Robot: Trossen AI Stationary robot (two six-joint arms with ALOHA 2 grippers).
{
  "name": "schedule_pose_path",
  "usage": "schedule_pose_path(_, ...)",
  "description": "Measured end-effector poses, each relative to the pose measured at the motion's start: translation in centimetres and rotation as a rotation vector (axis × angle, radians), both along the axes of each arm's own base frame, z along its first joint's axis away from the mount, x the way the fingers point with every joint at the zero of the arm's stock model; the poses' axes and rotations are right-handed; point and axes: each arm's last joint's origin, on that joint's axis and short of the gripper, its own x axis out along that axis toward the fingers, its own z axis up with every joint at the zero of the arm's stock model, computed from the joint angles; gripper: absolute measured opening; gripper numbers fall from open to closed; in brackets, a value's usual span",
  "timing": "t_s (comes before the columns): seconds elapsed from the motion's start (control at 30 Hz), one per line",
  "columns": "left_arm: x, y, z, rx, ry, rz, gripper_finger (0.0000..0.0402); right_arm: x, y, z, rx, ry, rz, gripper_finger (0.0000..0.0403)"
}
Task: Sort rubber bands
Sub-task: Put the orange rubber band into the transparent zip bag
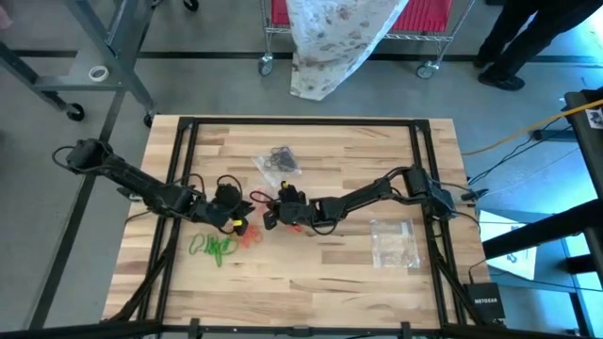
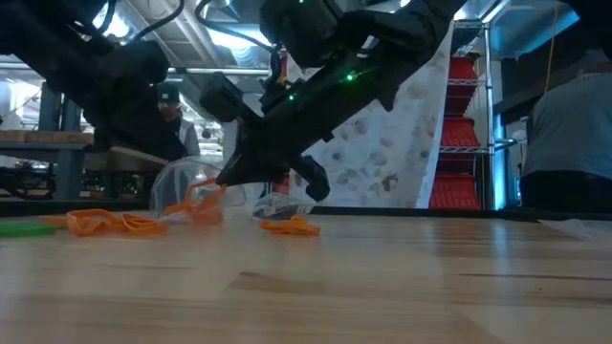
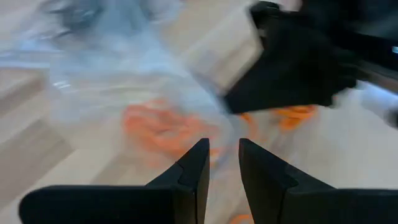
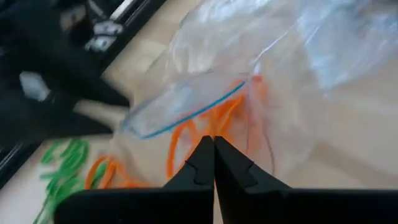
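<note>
Orange rubber bands (image 4: 199, 134) inside clear bag (image 4: 249, 74); orientation unclear

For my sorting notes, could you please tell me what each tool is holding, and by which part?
The right tool is shut on the clear bag, near its open edge. The left tool grips nothing yet.

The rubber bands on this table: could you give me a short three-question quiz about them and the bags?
1. True or false: the green bands lie inside a bag.
2. Which colour shows inside the bag seen in the right wrist view: A green, B orange, C black?
3. Fill in: the right gripper's fingers are ____.

Key: 1 false, they lie bare on the table. 2 B, orange bands. 3 shut.
</note>
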Motion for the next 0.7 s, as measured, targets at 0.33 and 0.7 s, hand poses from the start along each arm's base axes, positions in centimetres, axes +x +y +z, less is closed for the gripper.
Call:
schedule_pose_path(0.33,0.39,-0.21,0.29,-0.052,-0.050,-0.047,0.0079,0.24,-0.23,0.64,-0.069,-0.070,-0.088,0.0000)
schedule_pose_path(0.7,0.56,-0.40,0.48,-0.081,-0.069,-0.077,0.0079,0.46,-0.46,1.00,-0.033,-0.121,-0.100,0.0000)
